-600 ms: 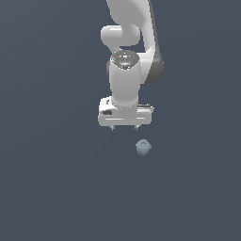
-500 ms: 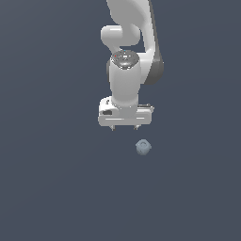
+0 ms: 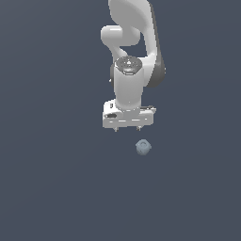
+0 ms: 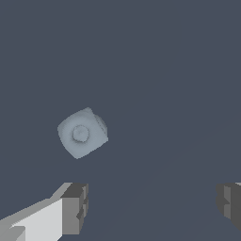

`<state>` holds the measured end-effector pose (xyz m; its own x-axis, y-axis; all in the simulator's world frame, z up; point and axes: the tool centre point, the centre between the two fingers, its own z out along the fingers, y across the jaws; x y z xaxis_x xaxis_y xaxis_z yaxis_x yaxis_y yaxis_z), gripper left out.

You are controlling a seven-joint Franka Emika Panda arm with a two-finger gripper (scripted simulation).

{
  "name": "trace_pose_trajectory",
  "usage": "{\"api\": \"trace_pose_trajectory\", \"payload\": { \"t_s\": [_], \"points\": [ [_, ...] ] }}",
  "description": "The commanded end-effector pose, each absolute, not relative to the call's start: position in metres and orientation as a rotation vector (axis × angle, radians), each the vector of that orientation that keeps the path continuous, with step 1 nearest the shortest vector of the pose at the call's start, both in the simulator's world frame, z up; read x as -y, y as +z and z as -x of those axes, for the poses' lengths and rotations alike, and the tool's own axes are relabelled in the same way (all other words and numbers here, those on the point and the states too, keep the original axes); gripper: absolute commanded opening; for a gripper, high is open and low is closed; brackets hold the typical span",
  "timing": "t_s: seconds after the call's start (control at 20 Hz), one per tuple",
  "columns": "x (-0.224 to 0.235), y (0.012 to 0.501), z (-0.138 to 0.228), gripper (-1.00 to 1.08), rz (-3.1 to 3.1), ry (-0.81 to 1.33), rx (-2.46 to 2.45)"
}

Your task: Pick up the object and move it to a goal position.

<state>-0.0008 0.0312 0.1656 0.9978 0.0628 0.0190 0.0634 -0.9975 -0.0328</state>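
The object (image 3: 143,147) is a small pale blue-grey rounded lump lying on the dark floor. It also shows in the wrist view (image 4: 83,133), with a small round boss on its face. My white gripper (image 3: 127,129) hangs above the floor, just beyond the object and a little toward the exterior view's left. Its jaws stand wide apart and empty. In the wrist view the gripper (image 4: 153,207) shows two grey fingertips (image 4: 75,207), and the object lies ahead of them, outside the gap, closer to the one on the white finger.
A plain dark blue-grey floor (image 3: 56,188) surrounds everything. The white arm (image 3: 134,42) rises behind the gripper. No other objects show.
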Motion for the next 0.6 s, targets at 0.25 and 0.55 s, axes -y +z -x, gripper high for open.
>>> {"api": "trace_pose_trajectory", "payload": {
  "t_s": [0.25, 0.55],
  "points": [
    [-0.034, 0.163, 0.000, 1.00, 3.107, -0.027, 0.130],
    [-0.048, 0.150, -0.006, 1.00, 3.107, -0.022, 0.280]
  ]
}}
